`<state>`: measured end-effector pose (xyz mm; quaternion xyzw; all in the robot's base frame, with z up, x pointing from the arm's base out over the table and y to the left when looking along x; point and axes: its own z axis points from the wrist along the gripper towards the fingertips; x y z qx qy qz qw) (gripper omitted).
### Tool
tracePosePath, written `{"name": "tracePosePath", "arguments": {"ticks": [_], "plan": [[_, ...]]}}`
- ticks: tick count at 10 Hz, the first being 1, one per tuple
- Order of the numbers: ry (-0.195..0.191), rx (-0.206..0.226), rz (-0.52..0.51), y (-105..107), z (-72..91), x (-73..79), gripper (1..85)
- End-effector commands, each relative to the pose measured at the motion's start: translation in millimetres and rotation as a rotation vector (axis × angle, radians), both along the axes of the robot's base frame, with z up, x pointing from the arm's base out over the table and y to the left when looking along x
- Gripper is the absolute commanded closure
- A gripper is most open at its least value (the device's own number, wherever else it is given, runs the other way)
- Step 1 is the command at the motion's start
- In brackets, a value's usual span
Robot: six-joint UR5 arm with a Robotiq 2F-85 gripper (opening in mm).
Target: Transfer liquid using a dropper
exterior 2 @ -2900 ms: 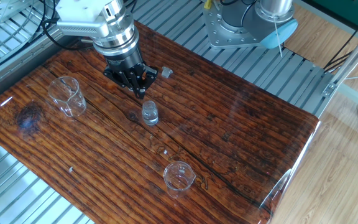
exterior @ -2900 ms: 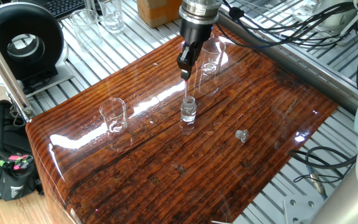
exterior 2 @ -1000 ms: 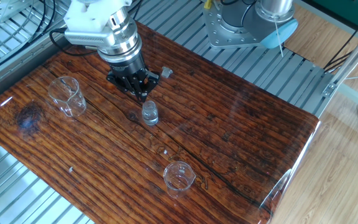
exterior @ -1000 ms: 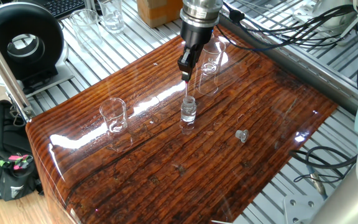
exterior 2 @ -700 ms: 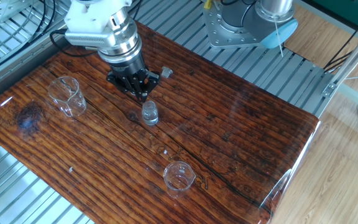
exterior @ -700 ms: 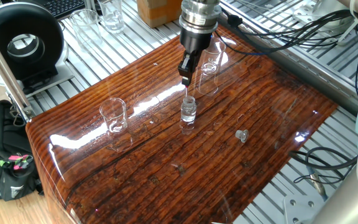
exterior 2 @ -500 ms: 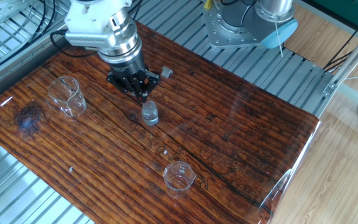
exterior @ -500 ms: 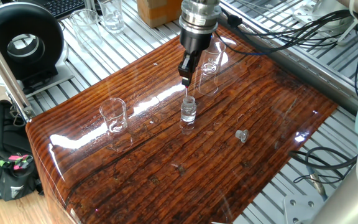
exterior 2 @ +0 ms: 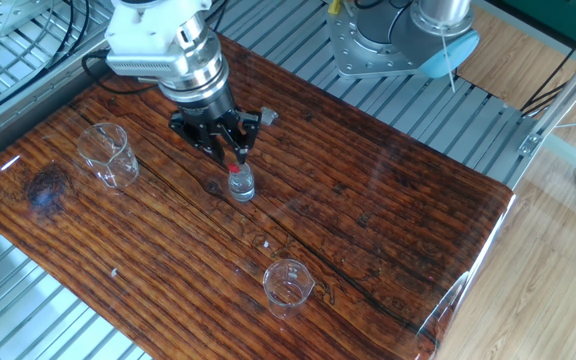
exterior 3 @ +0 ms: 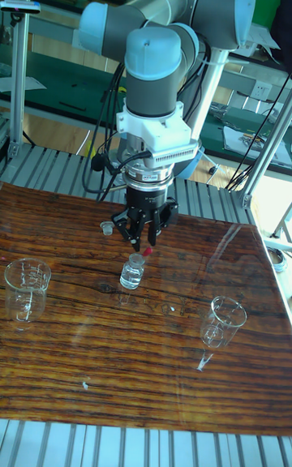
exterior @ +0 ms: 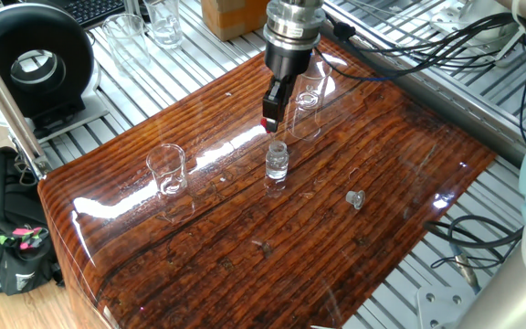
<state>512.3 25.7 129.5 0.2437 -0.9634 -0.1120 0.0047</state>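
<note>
My hand (exterior 2: pixel 224 141) hangs low over the middle of the tabletop (exterior: pixel 400 174), fingers spread apart with nothing pinched between them, as the tall fixed view (exterior 3: pixel 141 237) shows most plainly. Just under my fingertips stands the dropper (exterior 2: pixel 235 172): its red bulb (exterior 3: pixel 148 252) pokes up above the mouth of a small clear vial (exterior: pixel 276 163), and its thin tube runs down inside, so it seems to be resting there on its own. I can make out clear liquid in the vial, but I cannot make out any in the tube. By my judgement the transfer is only partway along at best: the dropper is parked in the vial, and I see nothing that proves liquid has reached either beaker. One small beaker (exterior: pixel 167 170) stands well off near one end of the board, another (exterior 2: pixel 288 284) near the long front edge; a loose little cap (exterior: pixel 355 198) lies apart from the vial. The wood between these is bare, so there is open room to travel either way. The risks are close in: the vial is light and right under my fingers, and the beakers stand not far from the tabletop's edges, with metal slats beyond.
</note>
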Motion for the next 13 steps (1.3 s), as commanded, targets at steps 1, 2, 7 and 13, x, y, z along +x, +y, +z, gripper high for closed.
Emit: {"name": "tracePosePath", "arguments": {"ticks": [1, 2, 7, 13], "plan": [[-0.009, 0.041, -0.014, 10, 3.2, 5.8, 49.3], [-0.020, 0.055, -0.021, 14, 3.6, 11.0, 49.3], [-0.037, 0.056, -0.033, 23, 8.0, 30.4, 49.3], [0.014, -0.001, -0.041, 16, -1.9, 17.1, 52.3]]}}
